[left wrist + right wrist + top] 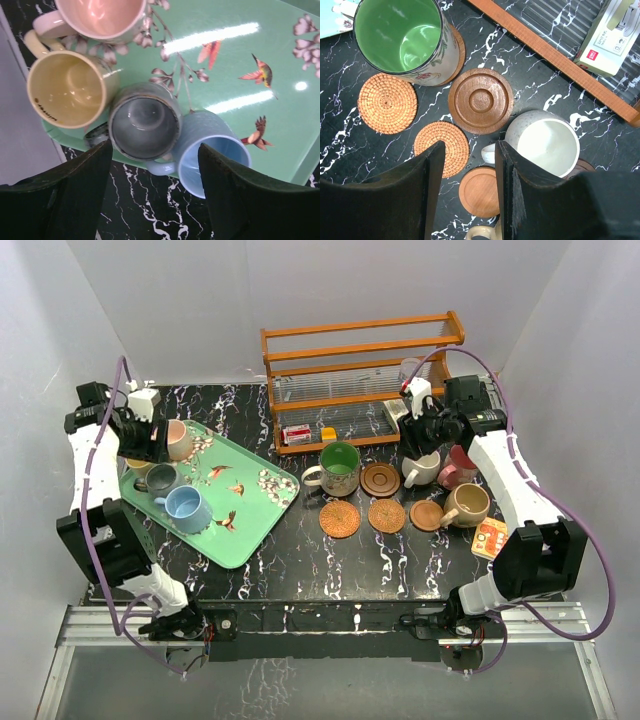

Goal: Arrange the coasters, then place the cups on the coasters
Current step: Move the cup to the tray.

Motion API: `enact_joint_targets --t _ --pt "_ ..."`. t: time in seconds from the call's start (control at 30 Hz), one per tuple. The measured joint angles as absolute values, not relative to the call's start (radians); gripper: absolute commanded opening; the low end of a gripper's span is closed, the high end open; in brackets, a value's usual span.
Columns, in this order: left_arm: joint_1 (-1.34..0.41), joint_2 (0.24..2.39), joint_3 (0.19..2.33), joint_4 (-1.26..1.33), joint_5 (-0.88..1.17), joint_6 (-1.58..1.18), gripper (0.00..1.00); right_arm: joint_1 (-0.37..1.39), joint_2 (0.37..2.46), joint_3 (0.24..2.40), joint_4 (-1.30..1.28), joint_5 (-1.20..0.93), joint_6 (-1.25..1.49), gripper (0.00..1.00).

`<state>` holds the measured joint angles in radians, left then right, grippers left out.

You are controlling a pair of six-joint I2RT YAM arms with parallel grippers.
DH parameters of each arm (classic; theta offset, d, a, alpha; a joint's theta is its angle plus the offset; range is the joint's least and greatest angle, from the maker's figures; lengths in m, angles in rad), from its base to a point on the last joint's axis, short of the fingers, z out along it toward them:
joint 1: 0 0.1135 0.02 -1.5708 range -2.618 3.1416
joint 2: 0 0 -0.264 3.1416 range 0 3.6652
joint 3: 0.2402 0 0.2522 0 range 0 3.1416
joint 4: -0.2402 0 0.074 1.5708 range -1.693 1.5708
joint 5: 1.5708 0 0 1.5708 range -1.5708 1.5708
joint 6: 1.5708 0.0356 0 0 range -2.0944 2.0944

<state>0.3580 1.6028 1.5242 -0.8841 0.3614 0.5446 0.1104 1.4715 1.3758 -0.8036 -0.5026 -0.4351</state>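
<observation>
arms (92, 455): wht shells, blk joints | cables (610, 590): purple | hand fingers (70, 200): blk, matte

Just plain white walls (180, 300) boxing in a black, white-veined marble-look tabletop (300, 565), silver metal rail (100, 625) along the near edge.

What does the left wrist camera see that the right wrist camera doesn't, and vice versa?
Only left wrist: a pink ceramic mug, a yellow mug, a grey mug, a light blue mug. Only right wrist: a green-lined mug, a cream mug, two round woven orange coasters, a ringed dark wooden coaster, a smaller smooth one. Both: the black white-veined marble table and the mint-green bird-patterned tray, only its corner in the right view.
</observation>
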Motion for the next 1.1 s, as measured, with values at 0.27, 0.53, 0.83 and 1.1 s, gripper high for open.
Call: enact_joint_targets --t 0.27,0.53,0.83,1.1 --pt "0.393 1.736 1.655 -0.839 0.352 0.517 0.61 0.110 1.464 1.375 -0.803 -0.518 -0.434 0.43" --pt "0.404 1.939 1.880 -0.812 0.388 0.490 0.59 0.111 1.464 1.375 -0.804 -0.519 -0.430 0.43" --pt "0.397 2.136 1.992 -0.794 0.435 0.513 0.61 0.112 1.473 1.375 -0.806 -0.510 -0.430 0.43" --pt "0.364 2.225 2.013 -0.731 0.442 0.529 0.59 0.112 1.488 1.375 -0.810 -0.488 -0.419 0.43"
